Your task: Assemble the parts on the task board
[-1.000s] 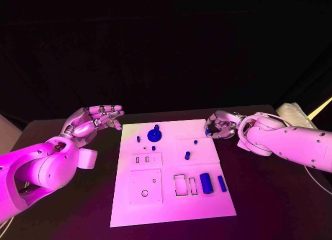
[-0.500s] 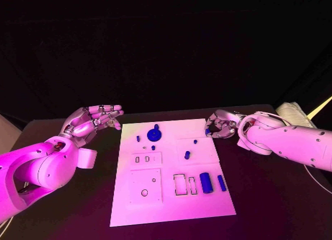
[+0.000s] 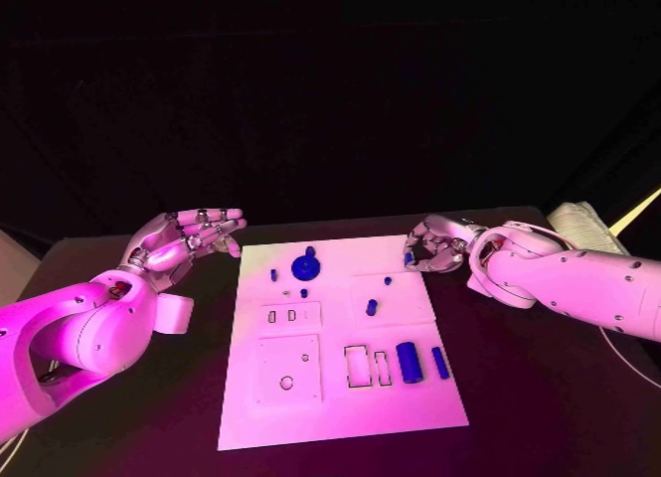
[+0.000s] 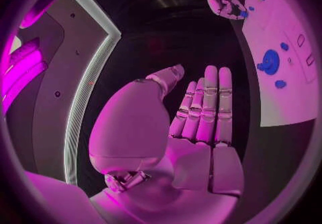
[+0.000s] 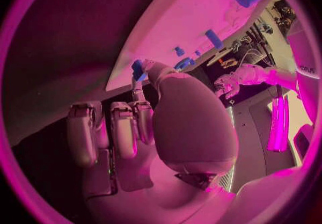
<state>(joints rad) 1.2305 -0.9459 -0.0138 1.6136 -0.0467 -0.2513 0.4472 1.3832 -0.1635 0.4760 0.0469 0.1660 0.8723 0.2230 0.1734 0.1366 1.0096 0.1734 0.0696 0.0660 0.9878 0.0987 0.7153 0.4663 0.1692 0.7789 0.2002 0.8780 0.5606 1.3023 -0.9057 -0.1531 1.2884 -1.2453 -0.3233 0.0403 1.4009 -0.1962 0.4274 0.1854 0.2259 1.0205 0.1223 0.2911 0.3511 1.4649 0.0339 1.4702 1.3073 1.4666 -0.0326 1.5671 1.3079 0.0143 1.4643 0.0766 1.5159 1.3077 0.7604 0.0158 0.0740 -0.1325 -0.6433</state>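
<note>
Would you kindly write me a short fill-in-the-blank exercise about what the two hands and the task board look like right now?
1. The right hand pinches a small ____ part at the far right corner of the task board.
2. The left hand holds ____.
3. The large round part lies near the board's ____ edge.

Missing words: blue; nothing; far

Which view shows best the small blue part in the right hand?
The right wrist view: the blue part sits pinched at the right hand's fingertips, close up. The head view shows a blue speck among curled fingers; the left wrist view, a distant blue dot.
</note>
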